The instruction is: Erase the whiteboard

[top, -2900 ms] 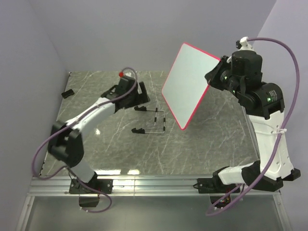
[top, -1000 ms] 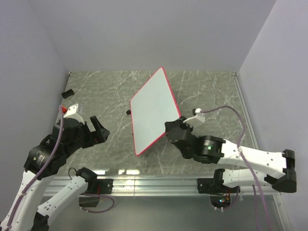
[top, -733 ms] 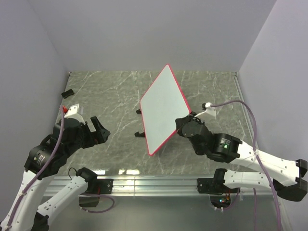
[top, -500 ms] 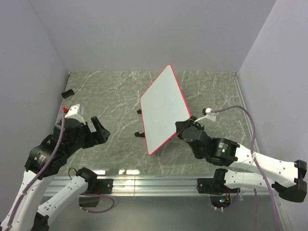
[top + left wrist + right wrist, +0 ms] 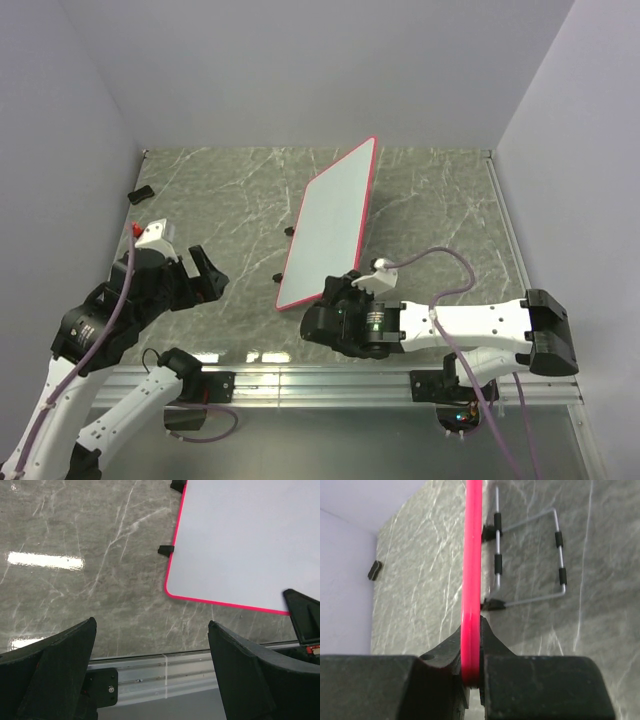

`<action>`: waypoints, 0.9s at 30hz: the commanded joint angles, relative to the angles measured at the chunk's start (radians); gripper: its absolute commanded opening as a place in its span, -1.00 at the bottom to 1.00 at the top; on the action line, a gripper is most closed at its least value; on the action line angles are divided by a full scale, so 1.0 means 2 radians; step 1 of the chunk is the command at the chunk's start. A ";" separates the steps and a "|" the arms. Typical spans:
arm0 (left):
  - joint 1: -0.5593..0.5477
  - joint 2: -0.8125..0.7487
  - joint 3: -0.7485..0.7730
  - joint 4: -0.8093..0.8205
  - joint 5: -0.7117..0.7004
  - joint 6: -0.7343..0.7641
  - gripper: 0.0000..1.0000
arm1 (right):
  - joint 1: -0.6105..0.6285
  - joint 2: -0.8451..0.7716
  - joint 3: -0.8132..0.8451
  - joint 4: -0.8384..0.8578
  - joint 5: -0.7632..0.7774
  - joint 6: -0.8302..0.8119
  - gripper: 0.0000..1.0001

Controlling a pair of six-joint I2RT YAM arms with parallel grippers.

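Note:
The whiteboard (image 5: 330, 225), white with a thin pink frame, hangs tilted over the middle of the table. My right gripper (image 5: 337, 300) is shut on its near lower edge. The right wrist view shows the pink frame (image 5: 472, 555) edge-on, pinched between the two black fingers of that gripper (image 5: 471, 667). In the left wrist view the board's rounded corner (image 5: 245, 540) fills the upper right, with two black clips (image 5: 166, 550) beside its left edge. My left gripper (image 5: 205, 275) is at the near left, open and empty (image 5: 152, 670), apart from the board.
A wire stand (image 5: 530, 555) with black feet (image 5: 277, 277) lies on the marble table, mostly behind the board. A small black piece (image 5: 140, 193) lies at the far left edge. An aluminium rail (image 5: 320, 378) runs along the near edge. Walls close in on the left, back and right.
The right arm has swung left and toward the near edge with the board, which now stands more edge-on to the top camera. The left arm has moved up and to the near left.

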 commanded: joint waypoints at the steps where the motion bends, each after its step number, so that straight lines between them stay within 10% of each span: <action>1: -0.005 -0.008 0.002 0.009 0.008 0.014 0.99 | 0.036 0.022 -0.016 -0.113 -0.060 0.069 -1.00; 6: -0.012 -0.013 0.001 0.012 0.009 0.015 0.99 | 0.061 0.017 -0.040 -0.116 -0.072 0.106 -1.00; 12: -0.017 -0.018 -0.001 0.014 0.008 0.016 0.99 | 0.073 0.001 -0.007 -0.185 -0.053 0.110 0.17; 20: -0.032 -0.026 -0.002 0.015 -0.003 0.013 0.99 | 0.076 -0.016 0.036 -0.272 -0.042 0.118 0.39; 27: -0.050 -0.042 0.001 0.009 -0.033 -0.003 0.99 | 0.109 -0.004 0.121 -0.377 -0.031 0.124 0.99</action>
